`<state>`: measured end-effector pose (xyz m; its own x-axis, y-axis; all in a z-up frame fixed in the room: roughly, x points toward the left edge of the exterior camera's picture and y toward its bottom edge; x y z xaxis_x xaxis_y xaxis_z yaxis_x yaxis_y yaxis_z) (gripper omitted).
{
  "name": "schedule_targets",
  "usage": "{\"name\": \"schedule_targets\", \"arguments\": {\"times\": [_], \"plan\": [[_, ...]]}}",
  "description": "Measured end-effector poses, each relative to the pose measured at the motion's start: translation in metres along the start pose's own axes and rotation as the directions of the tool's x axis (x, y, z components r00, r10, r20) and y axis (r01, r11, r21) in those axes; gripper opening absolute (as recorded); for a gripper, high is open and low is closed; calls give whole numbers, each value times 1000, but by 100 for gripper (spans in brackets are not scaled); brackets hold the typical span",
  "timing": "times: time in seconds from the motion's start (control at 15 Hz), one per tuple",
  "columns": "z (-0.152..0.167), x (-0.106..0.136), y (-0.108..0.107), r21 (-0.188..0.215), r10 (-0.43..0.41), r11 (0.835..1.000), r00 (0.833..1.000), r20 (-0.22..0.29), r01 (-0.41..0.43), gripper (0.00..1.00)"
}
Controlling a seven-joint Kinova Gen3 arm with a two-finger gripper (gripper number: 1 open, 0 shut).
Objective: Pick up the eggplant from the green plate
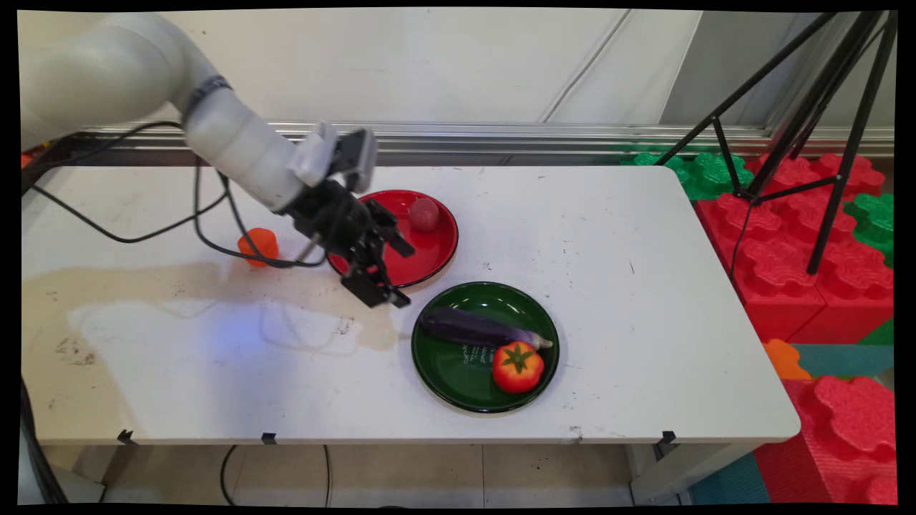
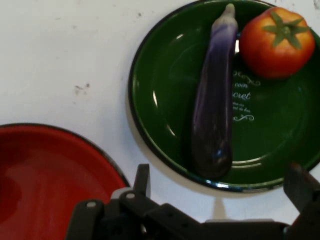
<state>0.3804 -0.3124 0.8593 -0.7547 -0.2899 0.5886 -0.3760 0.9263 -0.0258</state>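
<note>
- The hand (image 1: pixel 404 276) hangs above the tabletop (image 1: pixel 644 286), over the near rim of the red plate (image 1: pixel 429 250) and just short of the green plate (image 1: pixel 444 372). Its two fingers stand wide apart with nothing between them.
- In the hand view the gap between the fingers lines up roughly with the rounded, thick end of the eggplant (image 2: pixel 212 100), which is the closest piece of produce to the hand (image 2: pixel 220 200).
- The eggplant (image 1: pixel 476 329) lies flat across the green plate (image 2: pixel 150 100), its thick end near the rim facing the red plate (image 2: pixel 45 165) and its thin stem end pointing past the tomato (image 2: pixel 276 42) to the opposite rim.
- Judging by its shape, the eggplant is long, smooth and glossy. A grip across its narrow width near the middle would likely sit steadier than one on the tapering stem end or along its length.
- The tomato (image 1: pixel 517 366) sits upright, green calyx on top, touching or almost touching the eggplant's stem end, so that end is crowded while the thick end has bare plate around it.
- The green plate's raised rim lies between the hand and the eggplant; I judge it the nearest thing a low finger could catch.
- A small pinkish-red ball (image 1: pixel 424 213) rests at the far side of the red plate, well apart from the fingers.
- An orange object (image 1: pixel 258 247) stands on the tabletop to the left, behind the hanging black cables (image 1: pixel 215 247).
</note>
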Motion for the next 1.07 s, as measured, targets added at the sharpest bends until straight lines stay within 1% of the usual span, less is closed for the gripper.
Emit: {"name": "schedule_targets", "arguments": {"times": [0.6,1.07], "plan": [[72,18,-5,-53,28,998,999,45,-25,100],[106,22,-5,-83,47,996,996,70,-41,100]]}}
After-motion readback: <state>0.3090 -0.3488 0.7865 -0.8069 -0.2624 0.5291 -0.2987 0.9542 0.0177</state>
